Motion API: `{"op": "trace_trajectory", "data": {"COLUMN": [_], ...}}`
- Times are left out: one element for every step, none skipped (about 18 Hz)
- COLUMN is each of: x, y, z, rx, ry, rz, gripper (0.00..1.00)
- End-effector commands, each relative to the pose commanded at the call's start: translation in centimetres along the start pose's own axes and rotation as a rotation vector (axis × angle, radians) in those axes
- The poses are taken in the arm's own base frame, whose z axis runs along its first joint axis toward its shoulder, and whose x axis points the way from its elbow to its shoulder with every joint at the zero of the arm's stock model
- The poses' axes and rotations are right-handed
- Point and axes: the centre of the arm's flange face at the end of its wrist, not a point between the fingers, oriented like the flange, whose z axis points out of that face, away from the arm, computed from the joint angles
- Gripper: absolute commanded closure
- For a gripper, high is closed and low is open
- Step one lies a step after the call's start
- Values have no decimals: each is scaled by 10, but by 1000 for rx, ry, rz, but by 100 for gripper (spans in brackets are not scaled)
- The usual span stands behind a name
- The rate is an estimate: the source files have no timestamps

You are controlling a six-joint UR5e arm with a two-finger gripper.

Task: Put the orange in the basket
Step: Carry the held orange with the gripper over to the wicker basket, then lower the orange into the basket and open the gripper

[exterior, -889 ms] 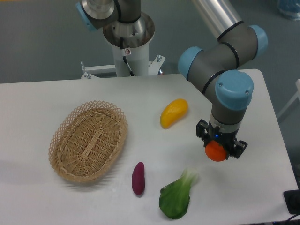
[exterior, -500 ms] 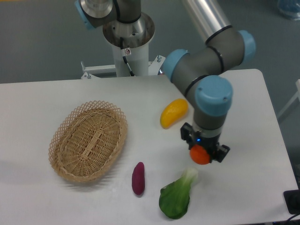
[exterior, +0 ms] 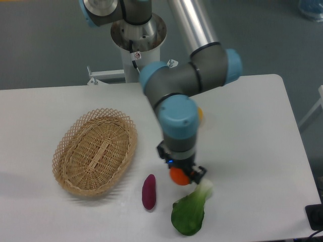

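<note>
As the arm swung left, gripper clamping orange, nearer basket, above bok choy

Not seeing any readable text; a small sticker is showing on the robot's pedestal, too blurry to read.

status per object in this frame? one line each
orange: held in the gripper, above the table, not in the basket
gripper: shut on the orange
basket: upright on the table, nothing in it
purple vegetable: lying on the table between basket and greens
leafy green: lying on the table just below the gripper
yellow fruit: mostly hidden behind the arm
</note>
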Motion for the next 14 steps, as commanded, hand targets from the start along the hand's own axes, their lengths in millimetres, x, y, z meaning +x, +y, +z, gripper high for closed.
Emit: {"op": "trace_trajectory", "data": {"x": [13, 23, 36, 48, 58, 72, 91, 99, 109, 124, 138, 153, 164, 171], "y": [-9, -15, -24, -34, -38, -43, -52, -56, -58, -63, -68, -73, -77, -78], "z": [-1, -4, -6, -8, -5, -8, -9, -7, -5, -4, -5, -3, 3, 8], "rx": [0, 3, 4, 6, 3, 5, 6, 1, -3, -1, 6, 13, 30, 39], "ry": [2, 1, 0, 0, 7, 9, 12, 14, 20, 21, 17, 12, -5, -12], "rz": [13, 11, 18, 38, 49, 54, 77, 88, 96, 75, 71, 89, 98, 104], "gripper": [45, 48, 48, 48, 48, 48, 47, 47, 47, 47, 47, 47, 46, 45]}}
